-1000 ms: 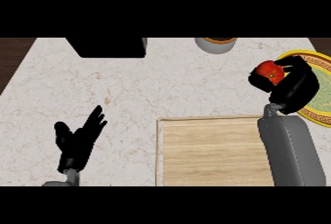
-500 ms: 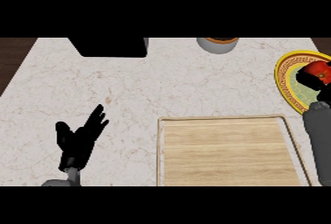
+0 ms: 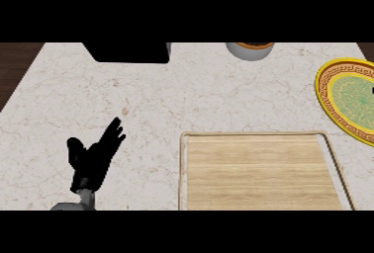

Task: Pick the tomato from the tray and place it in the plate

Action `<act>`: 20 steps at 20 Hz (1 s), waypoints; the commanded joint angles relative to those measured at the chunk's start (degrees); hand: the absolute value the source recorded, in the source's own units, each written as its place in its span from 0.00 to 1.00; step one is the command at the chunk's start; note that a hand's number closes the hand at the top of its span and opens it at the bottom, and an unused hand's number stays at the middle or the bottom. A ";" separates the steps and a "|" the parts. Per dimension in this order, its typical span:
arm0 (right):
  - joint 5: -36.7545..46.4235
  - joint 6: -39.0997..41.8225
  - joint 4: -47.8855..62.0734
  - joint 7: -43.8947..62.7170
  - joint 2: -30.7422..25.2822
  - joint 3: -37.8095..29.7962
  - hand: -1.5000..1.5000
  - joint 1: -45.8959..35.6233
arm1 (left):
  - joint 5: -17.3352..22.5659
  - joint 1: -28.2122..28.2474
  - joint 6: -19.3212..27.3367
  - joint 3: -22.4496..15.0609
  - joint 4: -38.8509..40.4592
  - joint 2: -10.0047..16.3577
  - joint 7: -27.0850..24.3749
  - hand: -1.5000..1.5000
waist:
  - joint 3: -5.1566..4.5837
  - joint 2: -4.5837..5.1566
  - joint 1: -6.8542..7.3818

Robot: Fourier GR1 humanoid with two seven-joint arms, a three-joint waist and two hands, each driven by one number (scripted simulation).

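We note left hand (image 3: 91, 158) at lower left over pale marble counter (image 3: 182, 94), black fingers straight, spread upward, holding nothing. Light wooden rectangular tray (image 3: 259, 170) near, to its right. Round yellow-rimmed green plate (image 3: 323, 94) at right edge. Red tomato: we cannot tell where.

My only view looks steeply down from the head onto the table (image 3: 182, 89), close enough that the plate (image 3: 349, 96) runs off right.
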 commanded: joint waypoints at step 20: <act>-20.75 20.96 16.09 -26.78 -8.03 -19.03 0.00 -3.55 | -0.55 1.17 0.50 -1.06 -0.41 -1.15 2.11 0.50 | 0.00 0.55 0.61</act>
